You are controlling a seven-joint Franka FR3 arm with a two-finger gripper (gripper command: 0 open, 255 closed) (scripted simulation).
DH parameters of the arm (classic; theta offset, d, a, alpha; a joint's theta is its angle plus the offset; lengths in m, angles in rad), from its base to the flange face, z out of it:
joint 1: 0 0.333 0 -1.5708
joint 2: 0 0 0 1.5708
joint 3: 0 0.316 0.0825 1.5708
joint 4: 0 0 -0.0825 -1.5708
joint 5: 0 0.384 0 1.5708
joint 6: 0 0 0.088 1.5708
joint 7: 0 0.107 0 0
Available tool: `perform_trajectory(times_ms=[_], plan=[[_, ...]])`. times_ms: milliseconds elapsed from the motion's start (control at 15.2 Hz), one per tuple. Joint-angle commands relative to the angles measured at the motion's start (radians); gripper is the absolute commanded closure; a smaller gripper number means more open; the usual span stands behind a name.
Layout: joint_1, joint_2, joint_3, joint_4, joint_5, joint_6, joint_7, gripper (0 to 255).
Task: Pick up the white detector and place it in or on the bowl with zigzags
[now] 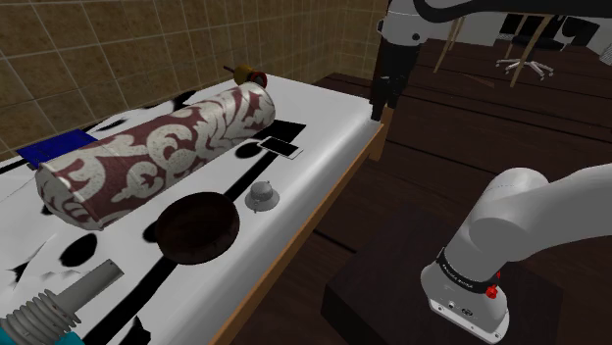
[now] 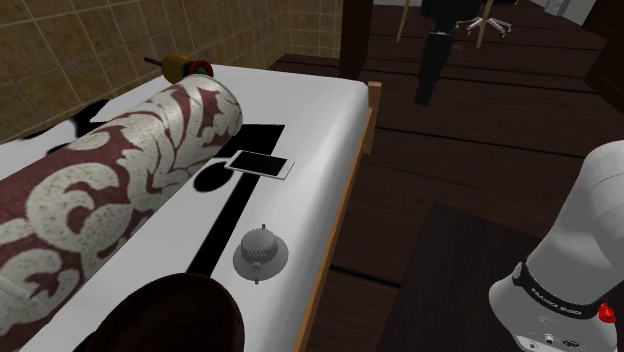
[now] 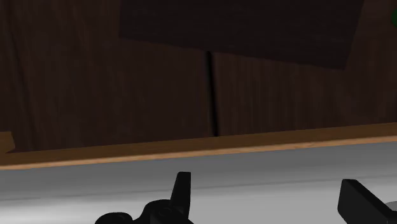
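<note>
The round, ridged, grey-white detector (image 1: 262, 195) is seen lying on the white-and-black bedcover (image 1: 324, 127), just beside the shallow dark-brown bowl (image 1: 199, 228), not in it. A maroon-patterned bolster (image 1: 157, 152) and a flat phone (image 1: 280, 147) are set nearby. The gripper (image 3: 264, 181) is shown by the wrist view with fingers (image 3: 182, 191) apart above the bed's wooden rail (image 3: 191, 149).
</note>
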Motion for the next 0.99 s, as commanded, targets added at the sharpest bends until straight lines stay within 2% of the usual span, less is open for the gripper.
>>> perform_trajectory(times_ms=[0,528,924], plan=[[0.0,0.0,0.0,0.0,0.0,0.0,0.0,0],[0.041,0.165,0.144,0.008,0.078,0.153,0.177,0],[0.061,0.334,0.246,0.069,0.099,0.26,0.31,0]])
